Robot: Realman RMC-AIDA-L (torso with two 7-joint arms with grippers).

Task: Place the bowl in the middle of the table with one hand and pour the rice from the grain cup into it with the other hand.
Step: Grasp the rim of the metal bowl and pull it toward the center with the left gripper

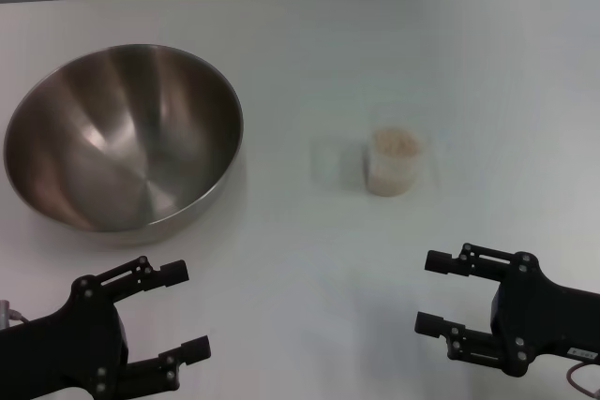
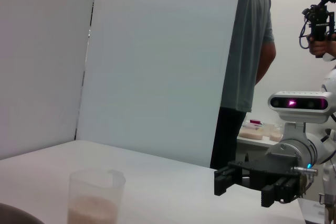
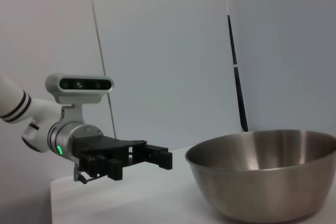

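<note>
Head view: bowl (image 1: pixel 124 136) on the left part of the table (image 1: pixel 309 35), not in the middle, empty inside. Cup (image 1: pixel 394 163) right of centre, upright, well apart from the bowl, rice (image 1: pixel 395 142) well below its brim. Left gripper (image 1: pixel 164 311) at the near edge just below the bowl, fingers spread, nothing between them. Right gripper (image 1: pixel 439 292) at the near right, below the cup, fingers also apart and empty. Neither touching anything. Layout probably deliberate: bowl on the left arm's side, cup on the right arm's, one thing per hand. Judging from that, nothing done yet; bowl move first, pour after

Left wrist view: looks across the table at low level. Cup (image 2: pixel 95 196) close in front, rice (image 2: pixel 93 209) filling roughly the lower part, pouring lip visible at the rim, which the head view hides. Sliver of bowl rim (image 2: pixel 13 214) in the corner. Right gripper (image 2: pixel 244 184) farther off, fingers released, hovering above the tabletop. Also a person (image 2: pixel 245 56) standing beyond the table, absent from the head view

Right wrist view: bowl (image 3: pixel 265 174) from the side, sits flat on the table, deep wall, thin rim – grab point likely the rim. Left gripper (image 3: pixel 144 158) beside it, apart from it, fingers unclenched and pointing toward the bowl at about rim height. Cup not in this view
</note>
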